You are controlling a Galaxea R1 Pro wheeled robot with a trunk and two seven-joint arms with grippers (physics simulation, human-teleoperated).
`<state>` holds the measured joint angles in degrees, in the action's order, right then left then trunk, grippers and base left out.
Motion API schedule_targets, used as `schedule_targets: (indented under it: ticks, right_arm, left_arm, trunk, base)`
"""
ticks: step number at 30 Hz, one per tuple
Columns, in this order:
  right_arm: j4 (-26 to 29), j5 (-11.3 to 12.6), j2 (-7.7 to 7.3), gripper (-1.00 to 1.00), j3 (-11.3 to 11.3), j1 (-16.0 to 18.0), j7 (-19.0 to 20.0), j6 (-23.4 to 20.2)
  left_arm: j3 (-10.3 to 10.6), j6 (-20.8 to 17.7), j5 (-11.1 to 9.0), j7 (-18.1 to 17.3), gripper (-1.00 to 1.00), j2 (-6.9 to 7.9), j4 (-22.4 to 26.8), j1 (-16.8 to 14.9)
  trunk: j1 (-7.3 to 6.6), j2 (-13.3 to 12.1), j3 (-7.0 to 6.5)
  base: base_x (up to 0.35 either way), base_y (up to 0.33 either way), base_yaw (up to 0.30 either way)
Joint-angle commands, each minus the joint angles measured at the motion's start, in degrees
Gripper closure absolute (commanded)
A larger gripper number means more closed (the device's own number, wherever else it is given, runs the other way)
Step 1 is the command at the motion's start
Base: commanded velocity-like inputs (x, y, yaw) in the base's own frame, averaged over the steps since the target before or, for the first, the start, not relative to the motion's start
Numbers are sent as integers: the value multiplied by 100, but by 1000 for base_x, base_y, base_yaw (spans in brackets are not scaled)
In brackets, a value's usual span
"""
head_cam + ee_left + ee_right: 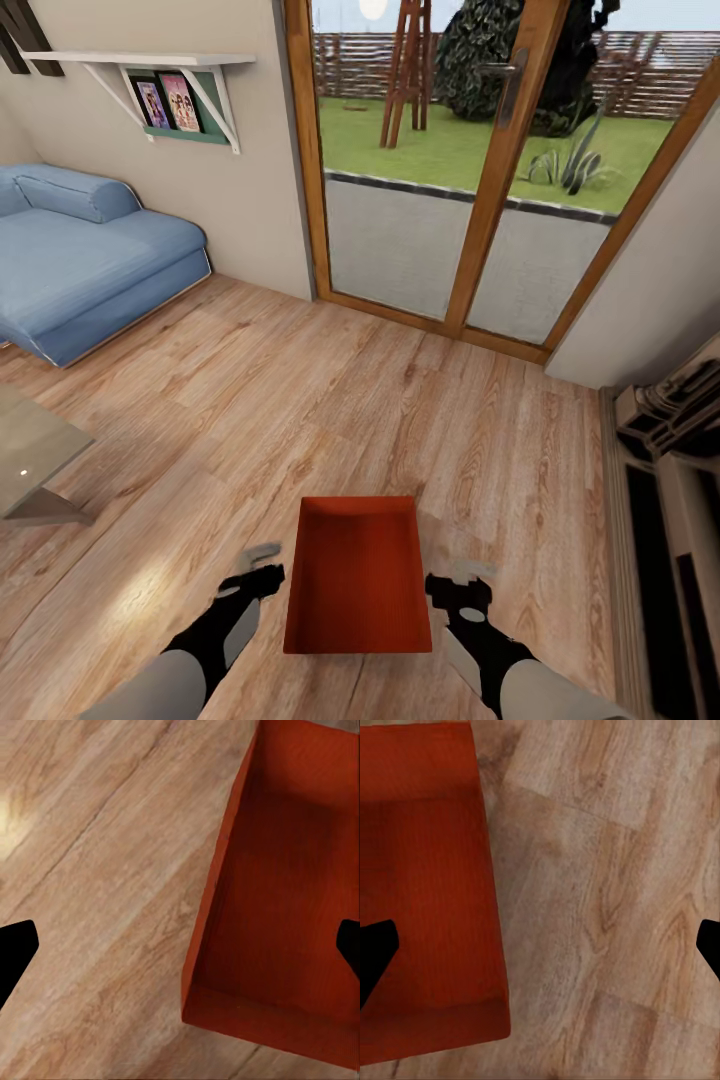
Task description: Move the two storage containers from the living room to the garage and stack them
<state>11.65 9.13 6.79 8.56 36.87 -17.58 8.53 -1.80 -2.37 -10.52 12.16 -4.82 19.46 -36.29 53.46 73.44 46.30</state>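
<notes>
sitting on the light wood plank floor (400, 400) between both arms is one orange-red storage container (358, 575), open side up. the left gripper (255, 570) hangs just beside its left wall and the right gripper (462, 582) just beside its right wall — whether either touches the bin, i cannot tell. in each wrist view the jaws stand wide apart, one black fingertip (15, 949) at either edge, holding nothing. a blue sofa (90, 260) lies off to the left, and wood-framed glass doors (470, 170) stand ahead.
</notes>
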Motion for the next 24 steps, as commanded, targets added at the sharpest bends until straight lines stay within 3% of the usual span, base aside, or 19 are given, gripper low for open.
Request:
schedule_targets:
  ticks: [1,6,9,14,18,24]
  right_arm:
    - [-70,56,5,-100,49,4,-22,90]
    - [-251,47,19,-100,57,4,39,165]
    - [-348,-11,19,-100,80,4,54,154]
    - [-438,-382,20,-100,206,1,78,183]
    - [-546,-478,23,-100,228,0,85,211]
    - [-617,-487,24,-100,226,-1,85,245]
  left_arm:
    - [-18,80,25,12,-100,-51,9,0]
    - [-3,199,208,14,-100,-272,-14,-2]
    - [-1,213,509,16,-100,-332,-16,-1]
    - [-20,223,986,28,-100,-346,-11,-1]
    - [-19,227,1074,29,-100,-328,38,-1]
    - [-67,272,1005,21,-100,-332,61,-1]
  trunk:
    - [0,2,4]
    - [0,2,4]
    - [0,2,4]
    - [0,2,4]
    - [0,2,4]
    - [0,2,4]
  base:
    - [0,0,0]
    - [0,0,0]
    - [0,0,0]
    - [0,0,0]
    - [0,0,0]
    - [0,0,0]
